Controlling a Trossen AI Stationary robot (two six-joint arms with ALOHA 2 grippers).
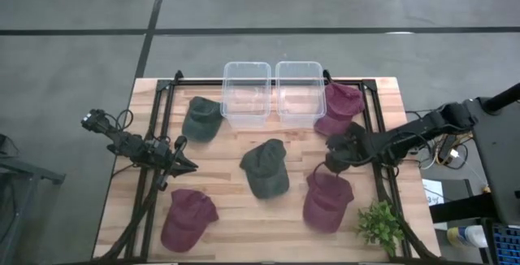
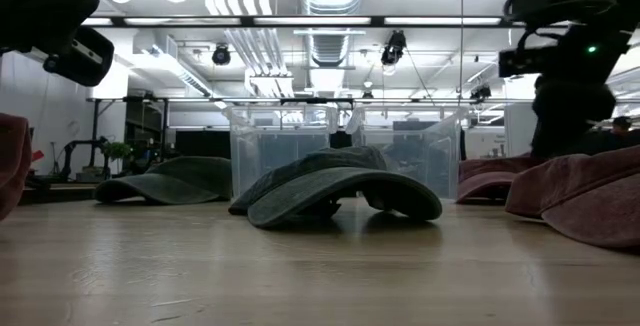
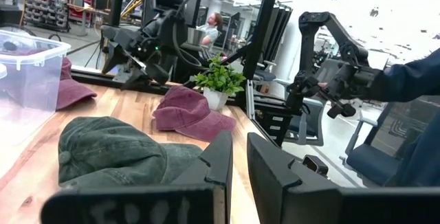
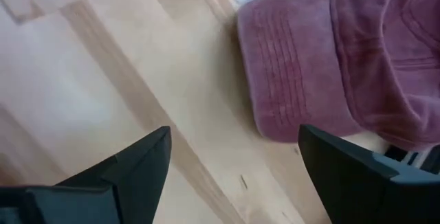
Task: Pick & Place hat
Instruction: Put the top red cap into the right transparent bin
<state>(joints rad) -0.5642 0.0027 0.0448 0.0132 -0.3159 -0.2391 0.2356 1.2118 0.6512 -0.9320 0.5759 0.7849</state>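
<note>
Five caps lie crown-up on the wooden table: one green cap [image 1: 266,169] in the middle, also seen in the low view [image 2: 335,188], another green cap [image 1: 201,119] at the far left, and maroon caps at far right [image 1: 339,106], near right [image 1: 327,202] and near left [image 1: 187,218]. My right gripper [image 1: 333,162] hovers open between the two right maroon caps; its wrist view shows a maroon brim [image 4: 295,80] ahead of the spread fingers. My left gripper [image 1: 185,164] waits shut at the table's left, pointing toward the middle green cap [image 3: 117,155].
Two clear plastic containers [image 1: 246,93] [image 1: 299,93] stand side by side at the far edge. A small potted plant [image 1: 380,226] sits at the near right corner. A black frame [image 1: 158,119] runs along the table's sides. Bare wood [image 1: 244,224] lies near the front.
</note>
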